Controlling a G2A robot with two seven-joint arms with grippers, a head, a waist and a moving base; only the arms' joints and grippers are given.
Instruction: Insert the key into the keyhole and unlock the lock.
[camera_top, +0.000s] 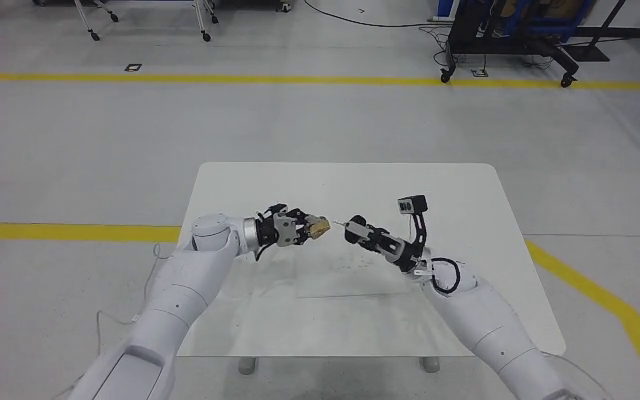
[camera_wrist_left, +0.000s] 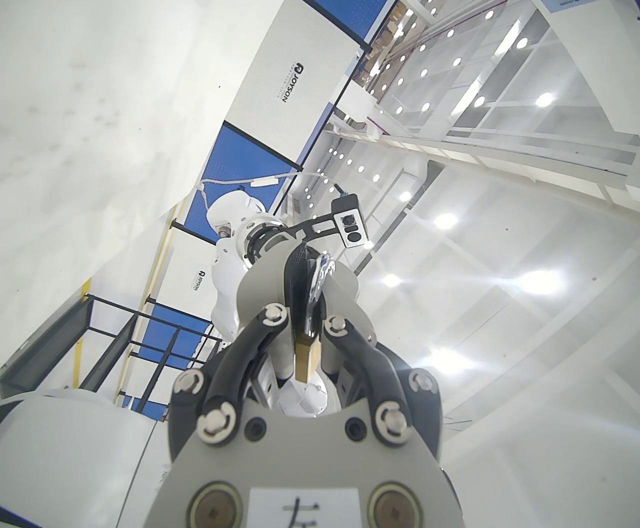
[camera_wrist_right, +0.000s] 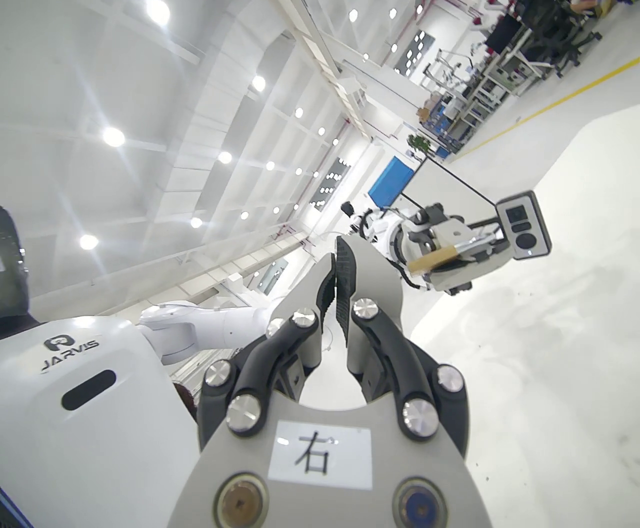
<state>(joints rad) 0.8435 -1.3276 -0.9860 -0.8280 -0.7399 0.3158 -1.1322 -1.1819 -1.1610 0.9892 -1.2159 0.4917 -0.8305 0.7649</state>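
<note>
One small tilt could make the thin silver key (camera_top: 341, 222) miss the hole and slip, I think. The right gripper (camera_wrist_right: 336, 270) pinches it, tip near the small brass padlock (camera_wrist_left: 306, 357) squeezed in the left gripper (camera_top: 308, 227), up in the air. Count: two grippers, one key, one padlock, one white table (camera_top: 450, 200) below.

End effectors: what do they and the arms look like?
Left end effector and right end effector match: grey finger plates, black linkages, silver bolts, black ribbed pads, a white label with one black character. Arms are glossy white.
</note>
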